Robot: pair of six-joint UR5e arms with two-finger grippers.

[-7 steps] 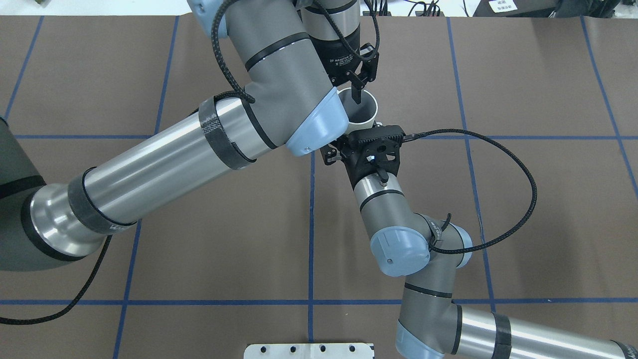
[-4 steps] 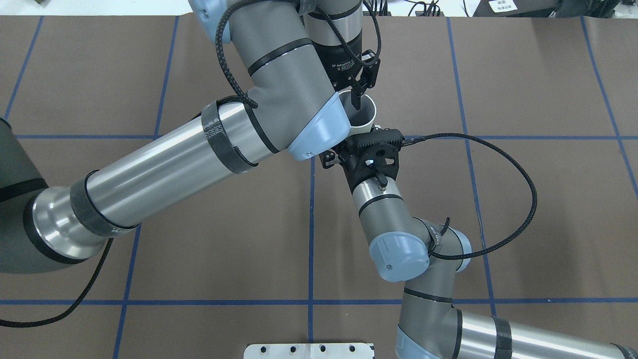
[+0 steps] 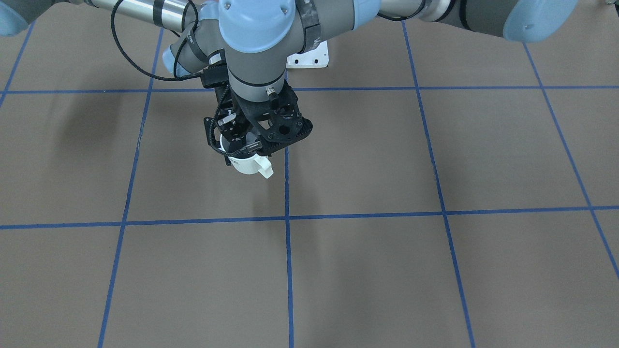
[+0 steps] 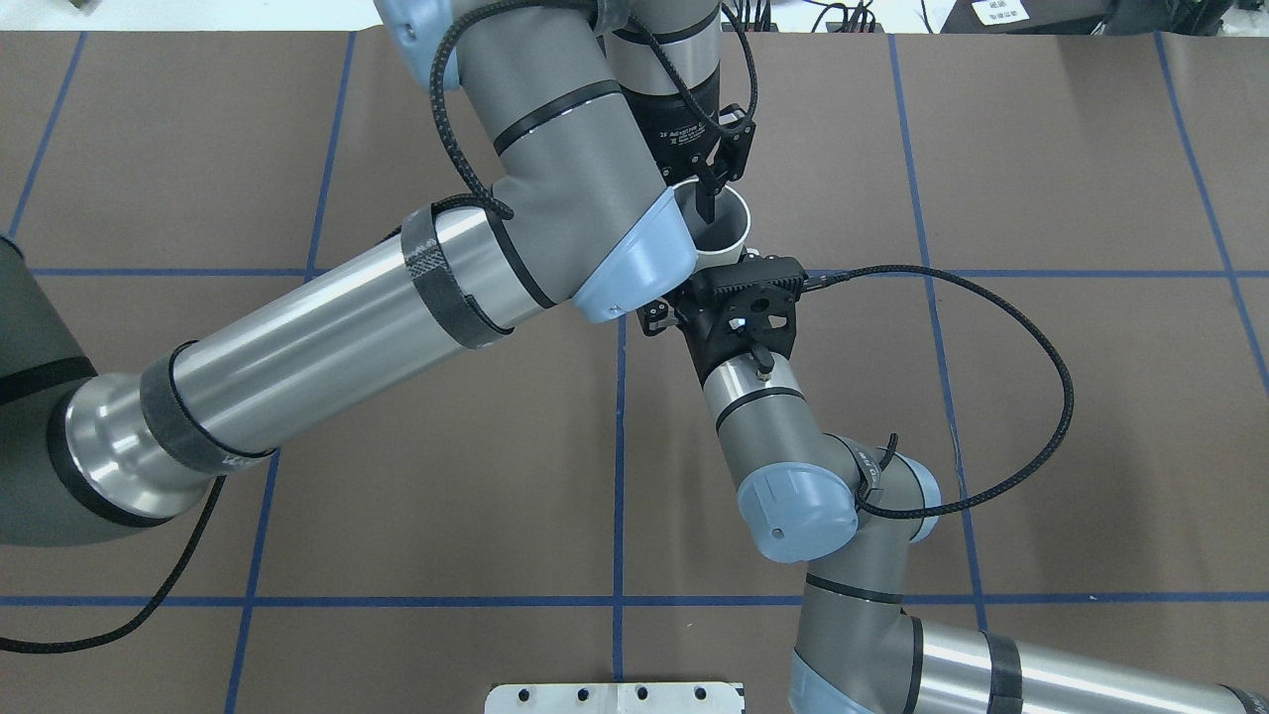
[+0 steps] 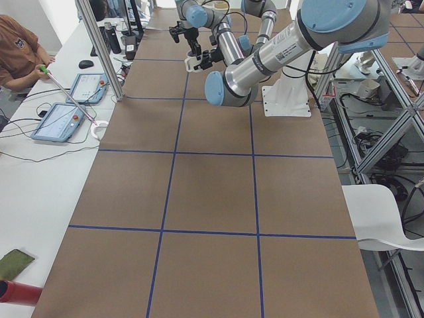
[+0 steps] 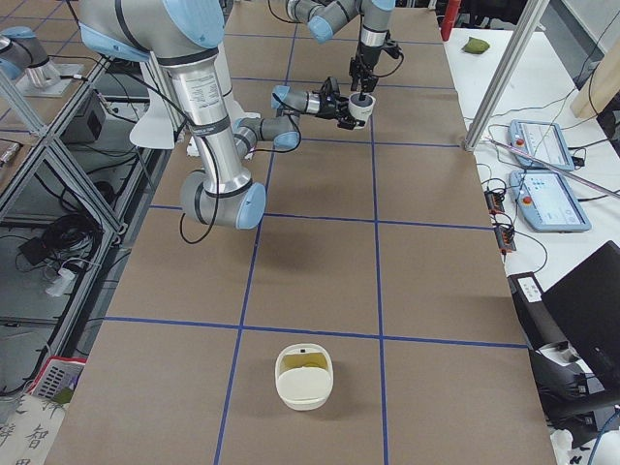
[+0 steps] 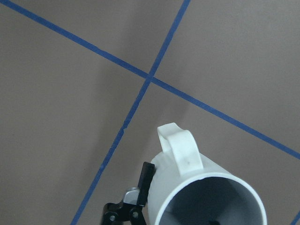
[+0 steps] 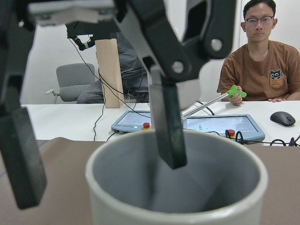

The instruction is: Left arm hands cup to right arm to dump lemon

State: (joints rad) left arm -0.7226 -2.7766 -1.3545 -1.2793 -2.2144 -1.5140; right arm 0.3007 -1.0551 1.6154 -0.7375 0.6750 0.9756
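The cream-white cup (image 4: 729, 233) hangs upright above the table, its handle (image 3: 265, 169) pointing away from the robot. My left gripper (image 4: 700, 210) comes down from above and is closing on the cup's rim. One finger (image 8: 164, 126) is inside the cup and the other finger (image 7: 146, 183) is outside the wall. My right gripper (image 6: 341, 108) is level with the cup's side and holds the cup. Its one visible finger (image 8: 21, 159) presses against the cup wall. The lemon does not show; the cup's bottom is hidden.
A white basket (image 6: 303, 389) with something yellowish inside stands on the brown mat at the end on my right. An operator (image 8: 262, 70) sits behind tablets (image 6: 547, 201) on the side table. A white mounting plate (image 4: 615, 697) lies at the near edge.
The left arm's elbow and the right arm's wrist have shifted slightly. The cup stays held by the right gripper at nearly the same spot.
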